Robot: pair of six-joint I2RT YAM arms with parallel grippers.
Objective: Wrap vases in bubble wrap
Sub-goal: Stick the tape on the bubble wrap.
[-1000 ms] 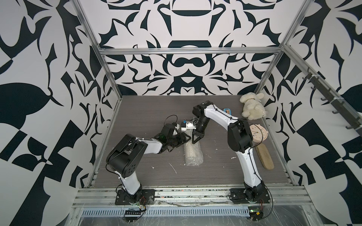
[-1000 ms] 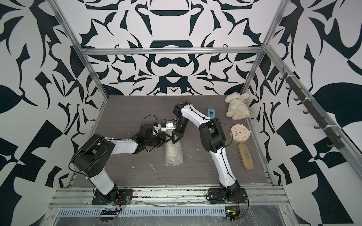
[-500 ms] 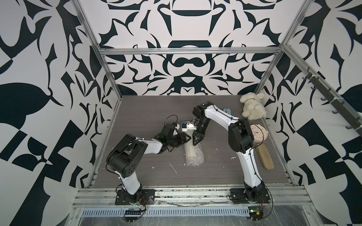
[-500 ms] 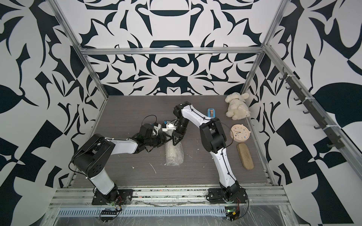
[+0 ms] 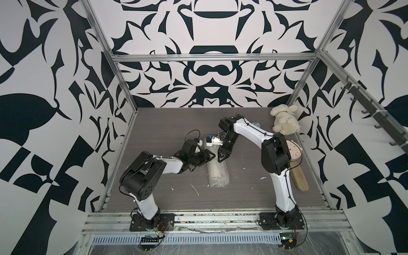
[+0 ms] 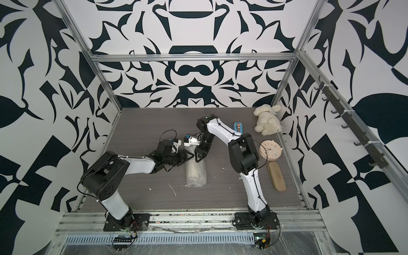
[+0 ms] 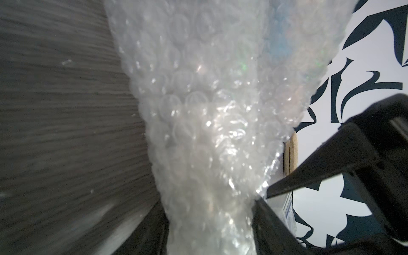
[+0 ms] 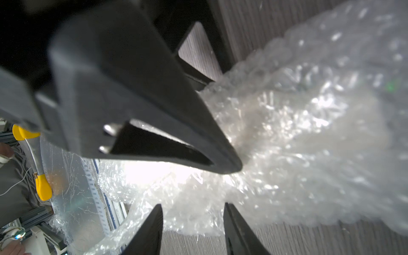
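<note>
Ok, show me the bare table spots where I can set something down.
Free: the table from the back wall to the left arm; the near strip between bubble wrap and front rail; the gap between wrap and right arm. Crowded: the middle, where left gripper and right gripper meet at the wrap; the right edge with plush, clock, brush.

Robotics laboratory test cell: aluminium framing (image 5: 212, 57) is enclosing a grey table (image 5: 167, 123), black-and-white patterned panels (image 5: 209, 26) are lining every wall, and the left arm (image 5: 170, 165) and right arm (image 5: 249, 130) are standing bolted to slotted rails (image 5: 209, 220) along its front edge, above exposed circuit boards (image 5: 151, 239).
</note>
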